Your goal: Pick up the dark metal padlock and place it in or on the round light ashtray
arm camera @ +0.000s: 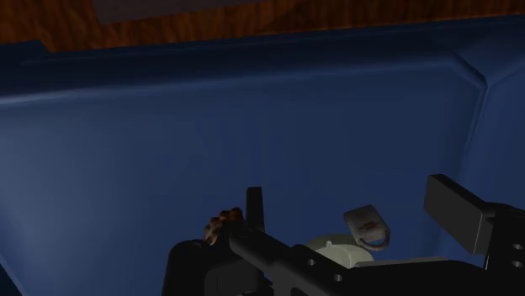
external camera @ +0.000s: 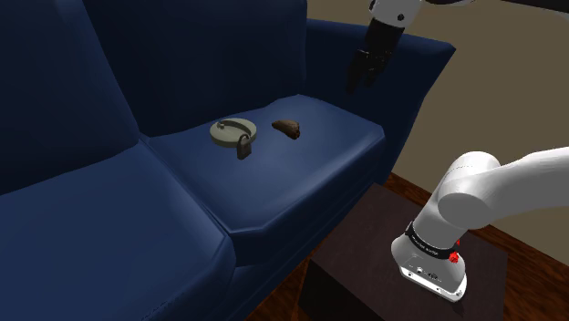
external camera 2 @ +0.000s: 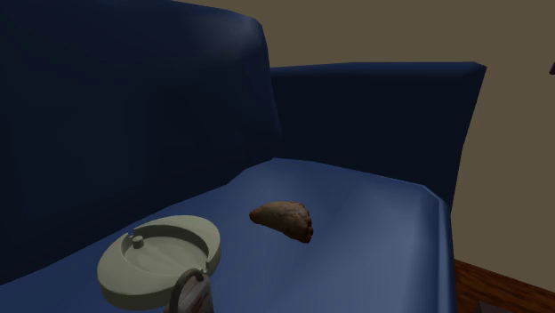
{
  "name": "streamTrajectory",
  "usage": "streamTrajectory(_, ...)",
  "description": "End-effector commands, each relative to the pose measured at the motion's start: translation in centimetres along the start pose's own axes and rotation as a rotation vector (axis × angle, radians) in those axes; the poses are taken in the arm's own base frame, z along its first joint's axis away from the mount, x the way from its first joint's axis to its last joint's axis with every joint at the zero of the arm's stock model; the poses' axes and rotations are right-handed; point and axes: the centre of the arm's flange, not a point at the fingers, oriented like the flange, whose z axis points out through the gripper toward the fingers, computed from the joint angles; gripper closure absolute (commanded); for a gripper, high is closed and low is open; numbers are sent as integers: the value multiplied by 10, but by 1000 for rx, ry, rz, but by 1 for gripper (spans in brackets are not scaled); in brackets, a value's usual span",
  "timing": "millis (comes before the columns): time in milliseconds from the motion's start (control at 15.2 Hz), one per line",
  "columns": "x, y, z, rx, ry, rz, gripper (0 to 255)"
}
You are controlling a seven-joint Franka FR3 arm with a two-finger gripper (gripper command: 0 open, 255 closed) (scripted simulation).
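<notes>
Pale ashtray [external camera 2: 142, 277], padlock [external camera 2: 190, 300] at its rim, brown lump [external camera 2: 283, 220], blue sofa [external camera 2: 374, 233]

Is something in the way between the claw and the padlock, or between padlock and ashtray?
A low brown lump lies on the cushion, but not between the claw hanging above and the padlock. Nothing separates the padlock from the ashtray, right beside it.

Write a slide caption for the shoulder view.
Open gripper hangs above a blue sofa; the dark padlock sits beside the round light ashtray, a brown lump nearby.
</notes>
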Motion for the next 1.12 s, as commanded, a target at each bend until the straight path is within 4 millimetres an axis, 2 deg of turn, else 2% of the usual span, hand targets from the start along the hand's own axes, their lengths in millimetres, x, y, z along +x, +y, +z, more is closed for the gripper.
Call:
streamTrajectory(0,0,0,0,0,0,0,0)
streamTrajectory(1056,100,-72,154,28,163,-41,0)
